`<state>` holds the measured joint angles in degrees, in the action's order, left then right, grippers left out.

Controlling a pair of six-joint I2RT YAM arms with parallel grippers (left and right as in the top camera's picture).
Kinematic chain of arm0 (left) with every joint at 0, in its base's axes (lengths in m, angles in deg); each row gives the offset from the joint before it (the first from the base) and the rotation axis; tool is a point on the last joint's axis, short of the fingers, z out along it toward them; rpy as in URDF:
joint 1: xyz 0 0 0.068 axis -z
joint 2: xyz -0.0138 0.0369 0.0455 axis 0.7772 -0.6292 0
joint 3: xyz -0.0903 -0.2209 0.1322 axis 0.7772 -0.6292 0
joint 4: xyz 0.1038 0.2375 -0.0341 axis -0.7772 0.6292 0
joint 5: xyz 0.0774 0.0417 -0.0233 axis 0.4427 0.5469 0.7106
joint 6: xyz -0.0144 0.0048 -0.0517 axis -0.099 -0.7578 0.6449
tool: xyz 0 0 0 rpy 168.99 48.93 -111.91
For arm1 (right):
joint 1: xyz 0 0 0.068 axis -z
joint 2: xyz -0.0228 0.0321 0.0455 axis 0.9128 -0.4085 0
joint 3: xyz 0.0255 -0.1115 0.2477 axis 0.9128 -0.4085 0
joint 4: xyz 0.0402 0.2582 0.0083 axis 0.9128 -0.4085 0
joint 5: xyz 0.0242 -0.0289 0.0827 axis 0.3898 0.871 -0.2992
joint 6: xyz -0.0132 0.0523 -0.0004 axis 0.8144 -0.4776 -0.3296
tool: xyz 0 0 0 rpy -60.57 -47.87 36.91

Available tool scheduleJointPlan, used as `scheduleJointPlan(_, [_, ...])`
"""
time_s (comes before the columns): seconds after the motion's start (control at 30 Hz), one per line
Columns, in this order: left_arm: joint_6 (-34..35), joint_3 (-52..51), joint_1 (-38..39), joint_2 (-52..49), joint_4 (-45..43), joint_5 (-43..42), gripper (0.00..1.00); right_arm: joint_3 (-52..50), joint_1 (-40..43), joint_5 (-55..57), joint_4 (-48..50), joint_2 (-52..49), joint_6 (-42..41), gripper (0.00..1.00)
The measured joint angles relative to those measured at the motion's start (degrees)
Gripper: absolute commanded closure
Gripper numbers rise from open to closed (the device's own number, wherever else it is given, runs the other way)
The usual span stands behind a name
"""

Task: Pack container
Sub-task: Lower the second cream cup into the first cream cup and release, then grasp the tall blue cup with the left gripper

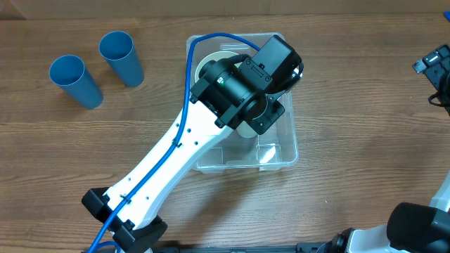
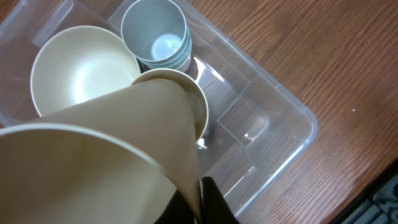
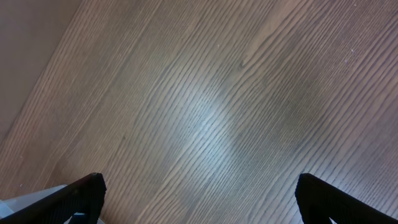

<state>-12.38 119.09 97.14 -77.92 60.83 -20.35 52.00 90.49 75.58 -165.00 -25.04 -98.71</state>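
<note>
The container (image 1: pixel 281 151) is a clear plastic bin in the middle of the table; it also shows in the left wrist view (image 2: pixel 292 124). In it lie a cream bowl (image 2: pixel 78 74) and a stack of pale blue-white cups (image 2: pixel 158 37). My left gripper (image 2: pixel 202 199) is above the bin, shut on the rim of a tall cream cup (image 2: pixel 106 162), which is tilted with its far end down inside the bin next to the cups. From overhead the left wrist (image 1: pixel 246 88) hides most of the bin's contents. My right gripper (image 3: pixel 199 193) is open and empty over bare wood at the far right (image 1: pixel 436 67).
Two blue cups (image 1: pixel 76 81) (image 1: pixel 121 57) lie on the table at the back left, apart from the bin. The left arm's white link (image 1: pixel 176 154) crosses the bin's front left corner. The table is brown wood.
</note>
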Motion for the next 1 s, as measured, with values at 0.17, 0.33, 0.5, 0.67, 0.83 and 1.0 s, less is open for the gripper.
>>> scheduleJointPlan(0.17, [-1.0, 0.0, 0.0, 0.0, -1.8, 0.0, 0.23, 0.0, 0.0, 0.0, 0.0, 0.0, 0.0, 0.0])
scheduleJointPlan(0.33, [-0.8, 2.1, -0.2, 0.0, -3.2, 1.6, 0.22, 0.0, 0.0, 0.0, 0.0, 0.0, 0.0, 0.0])
scheduleJointPlan(0.5, [5.6, 13.3, -14.3, 0.3, -0.3, 8.5, 0.15, 0.0, 0.0, 0.0, 0.0, 0.0, 0.0, 0.0])
scheduleJointPlan(0.67, [7.2, 13.4, -37.2, -3.1, 0.3, 6.4, 0.16, 0.0, 0.0, 0.0, 0.0, 0.0, 0.0, 0.0])
scheduleJointPlan(0.83, [6.3, 13.4, -44.3, -16.5, -3.8, 2.9, 0.14, 0.0, 0.0, 0.0, 0.0, 0.0, 0.0, 0.0])
scheduleJointPlan(1.0, [4.9, 13.4, -44.3, -26.4, -9.1, 2.2, 0.12, 0.0, 0.0, 0.0, 0.0, 0.0, 0.0, 0.0])
